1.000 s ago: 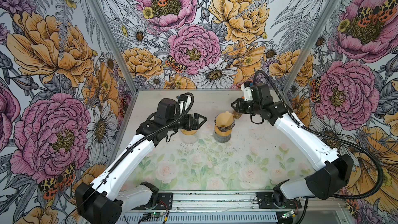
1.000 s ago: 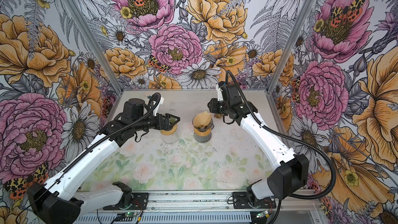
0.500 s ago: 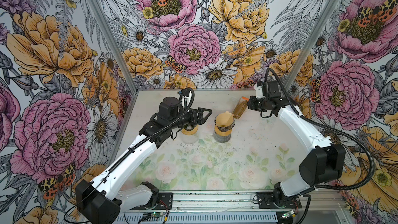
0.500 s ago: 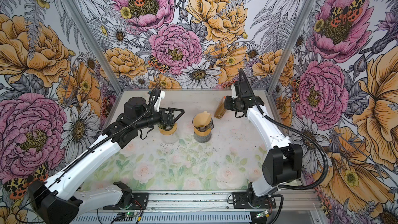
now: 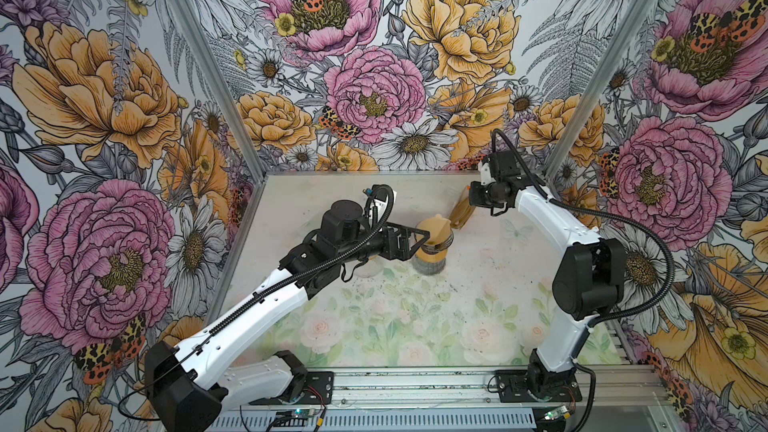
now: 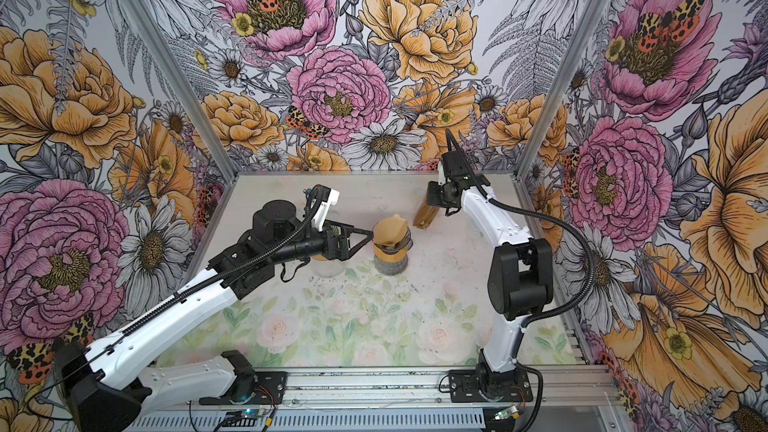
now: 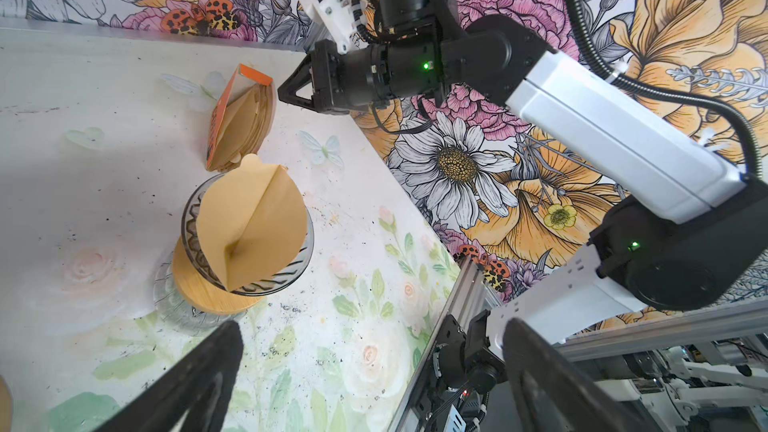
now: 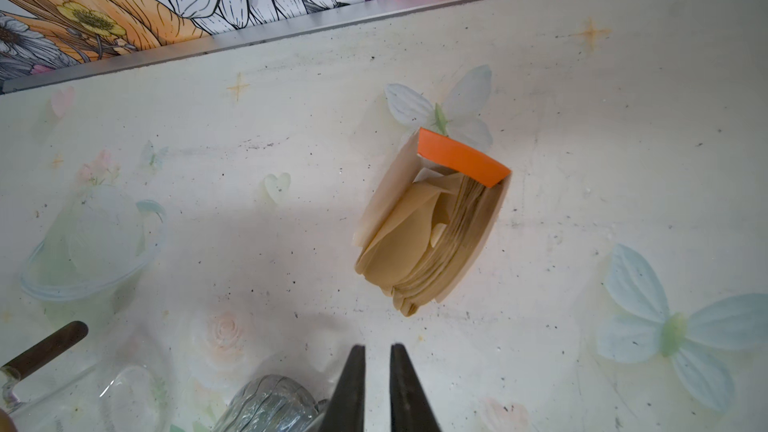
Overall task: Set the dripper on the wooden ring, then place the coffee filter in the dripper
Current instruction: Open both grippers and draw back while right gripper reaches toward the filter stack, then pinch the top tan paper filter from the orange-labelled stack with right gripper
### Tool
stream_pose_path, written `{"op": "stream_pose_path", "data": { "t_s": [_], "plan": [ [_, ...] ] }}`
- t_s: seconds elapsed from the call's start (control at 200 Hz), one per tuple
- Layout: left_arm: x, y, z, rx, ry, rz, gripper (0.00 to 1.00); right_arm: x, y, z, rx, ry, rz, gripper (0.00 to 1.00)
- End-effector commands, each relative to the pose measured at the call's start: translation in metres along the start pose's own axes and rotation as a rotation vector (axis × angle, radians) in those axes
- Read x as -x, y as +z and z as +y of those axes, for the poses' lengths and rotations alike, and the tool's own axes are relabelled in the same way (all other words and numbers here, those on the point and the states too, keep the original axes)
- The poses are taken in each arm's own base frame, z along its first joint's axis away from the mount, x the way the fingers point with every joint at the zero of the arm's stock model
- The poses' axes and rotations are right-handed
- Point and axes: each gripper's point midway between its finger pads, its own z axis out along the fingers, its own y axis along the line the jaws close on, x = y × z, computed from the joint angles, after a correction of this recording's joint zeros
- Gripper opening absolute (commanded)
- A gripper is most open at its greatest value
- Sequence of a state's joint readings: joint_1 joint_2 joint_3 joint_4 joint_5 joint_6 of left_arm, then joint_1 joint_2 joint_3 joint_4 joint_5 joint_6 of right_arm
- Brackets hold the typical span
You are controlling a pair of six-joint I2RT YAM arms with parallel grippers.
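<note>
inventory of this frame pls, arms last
tan paper coffee filter: 1, tan, in the dripper
clear glass dripper with wooden collar: 1, clear, mid-table
ribbed clear glass base: 1, clear, under the dripper
orange-and-kraft cardboard filter box: 1, orange-brown, standing open behind the dripper
clear glass vessel with tan top: 1, clear, left of dripper, partly hidden
floral-print tabletop: 1, white-pastel
left gripper: 1, black, open, empty, beside dripper
right gripper: 1, black, nearly closed, empty, by box
</note>
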State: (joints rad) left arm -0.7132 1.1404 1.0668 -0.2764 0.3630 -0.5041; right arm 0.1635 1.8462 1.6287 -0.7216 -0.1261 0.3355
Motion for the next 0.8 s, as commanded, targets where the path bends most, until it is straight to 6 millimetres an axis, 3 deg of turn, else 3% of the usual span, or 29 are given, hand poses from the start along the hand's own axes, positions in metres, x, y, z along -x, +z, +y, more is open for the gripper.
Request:
{"op": "stream_pose_path", "data": {
  "t_s": [0.0, 0.425, 0.796],
  "plan": [
    [0.016, -0.004, -0.003, -0.006, -0.008, -0.096, 0.99, 0.012, 0.005, -0.01, -0.035, -0.021, -0.027, 0.15],
    [0.018, 0.017, -0.001, -0.012, -0.008, -0.058, 0.99, 0.021, 0.036, -0.022, -0.083, -0.026, -0.029, 0.14],
    [0.016, 0.02, 0.006, 0.02, -0.001, -0.044, 0.99, 0.026, 0.056, -0.022, -0.076, -0.021, -0.015, 0.14]
  ]
}}
